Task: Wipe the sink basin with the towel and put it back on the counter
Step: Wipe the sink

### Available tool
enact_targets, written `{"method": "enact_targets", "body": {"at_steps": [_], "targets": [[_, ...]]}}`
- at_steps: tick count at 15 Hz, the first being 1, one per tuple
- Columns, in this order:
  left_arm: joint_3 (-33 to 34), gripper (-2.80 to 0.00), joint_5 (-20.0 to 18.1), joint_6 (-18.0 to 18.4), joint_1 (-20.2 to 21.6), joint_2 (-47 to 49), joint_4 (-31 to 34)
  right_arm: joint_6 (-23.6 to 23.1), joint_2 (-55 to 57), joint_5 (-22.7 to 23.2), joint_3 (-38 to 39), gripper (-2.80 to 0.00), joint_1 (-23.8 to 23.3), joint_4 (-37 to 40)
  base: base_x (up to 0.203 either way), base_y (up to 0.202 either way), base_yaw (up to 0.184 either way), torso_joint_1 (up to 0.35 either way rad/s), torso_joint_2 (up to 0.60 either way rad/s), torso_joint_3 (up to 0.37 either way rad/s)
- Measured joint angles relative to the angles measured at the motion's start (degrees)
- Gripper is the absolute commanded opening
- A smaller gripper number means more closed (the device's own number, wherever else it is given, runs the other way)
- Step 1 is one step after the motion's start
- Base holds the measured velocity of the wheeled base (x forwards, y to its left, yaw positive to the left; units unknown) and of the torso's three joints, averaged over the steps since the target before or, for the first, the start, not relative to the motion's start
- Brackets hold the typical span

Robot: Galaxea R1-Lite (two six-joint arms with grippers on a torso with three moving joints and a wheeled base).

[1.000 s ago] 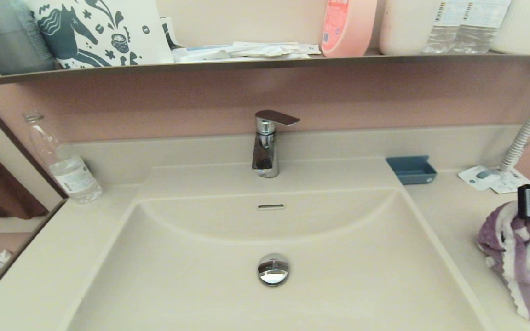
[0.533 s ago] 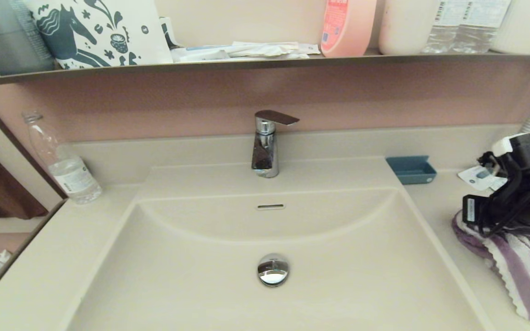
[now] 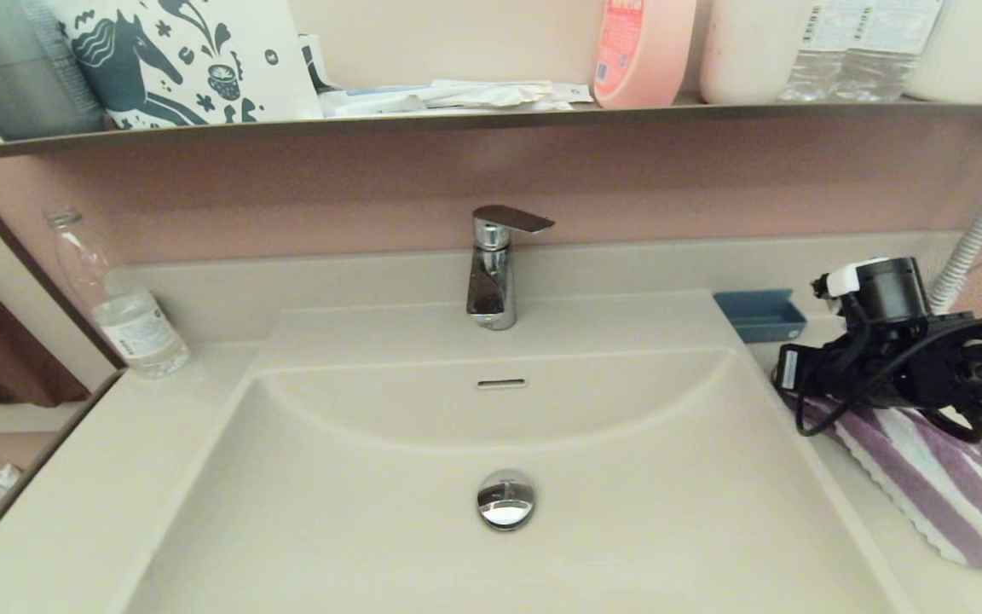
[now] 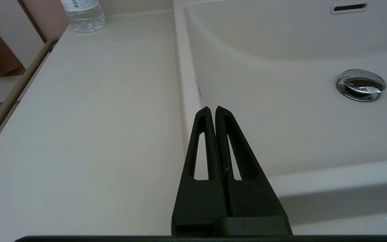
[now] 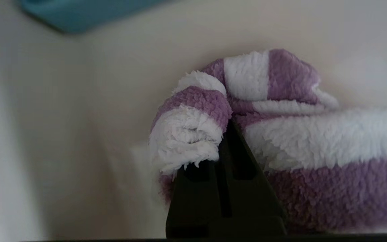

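The right gripper has its black fingers pinched together on a fold of the soft purple-and-white striped terry towel, over the smooth cream-beige counter to the right of the wide rectangular cream-beige sink basin. The rest of the towel trails across the counter, near the small blue tray. The left gripper hangs over the basin's left rim, fingers pressed together and holding nothing.

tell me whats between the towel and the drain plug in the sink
Head view: only the basin's bare right wall and rim lie between the towel, shut in the right gripper, and the drain plug.
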Motion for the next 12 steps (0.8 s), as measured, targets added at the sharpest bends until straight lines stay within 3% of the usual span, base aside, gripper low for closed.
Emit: {"method": "enact_targets", "body": {"at_steps": [3,6,12], "targets": [[0.00,-2.80,0.00,0.00,0.00,0.00,-0.02,-0.58,1.80,-1.65,-0.24,-2.80,1.19,-4.00,0.000,0.000,0.000,0.000,0.00,0.000],[0.00,-2.80,0.00,0.01,-0.02,0.00,0.00,-0.77,1.49,-1.68,-0.11,-2.80,1.37,-3.29,0.000,0.000,0.000,0.000,0.00,0.000],[0.00,-2.80,0.01,0.01,-0.02,0.00,-0.02,-2.55,-3.40,-0.88,0.24,-2.80,-0.99,7.69,0.000,0.000,0.000,0.000,0.00,0.000]]}}
